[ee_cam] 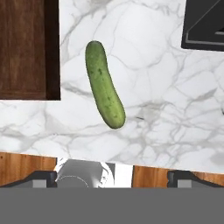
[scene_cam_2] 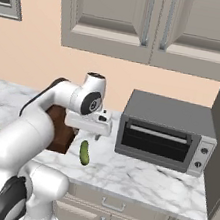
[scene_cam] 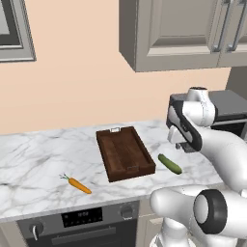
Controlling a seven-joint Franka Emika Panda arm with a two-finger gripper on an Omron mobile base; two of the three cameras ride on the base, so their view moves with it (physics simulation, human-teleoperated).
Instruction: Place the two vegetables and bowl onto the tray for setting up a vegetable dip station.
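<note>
A short dark green cucumber (scene_cam: 170,164) lies on the marble counter just right of the dark wooden tray (scene_cam: 125,153), which holds nothing. The slim orange carrot (scene_cam: 77,184) lies left of the tray near the counter's front edge. My gripper (scene_cam_2: 93,135) hangs a little above the cucumber (scene_cam_2: 84,152), pointing down. In the hand view the cucumber (ee_cam: 104,84) lies ahead of the gripper (ee_cam: 113,177), whose fingertips (ee_cam: 43,177) stand wide apart, open, with nothing between them. A corner of the tray (ee_cam: 24,48) shows at upper left. The bowl is out of view.
A grey toaster oven (scene_cam_2: 166,134) stands on the counter right of the cucumber. Wall cabinets (scene_cam: 178,34) hang above. An oven front with knobs (scene_cam: 82,219) sits under the counter edge below the carrot. The cucumber lies on the marble between tray and toaster oven.
</note>
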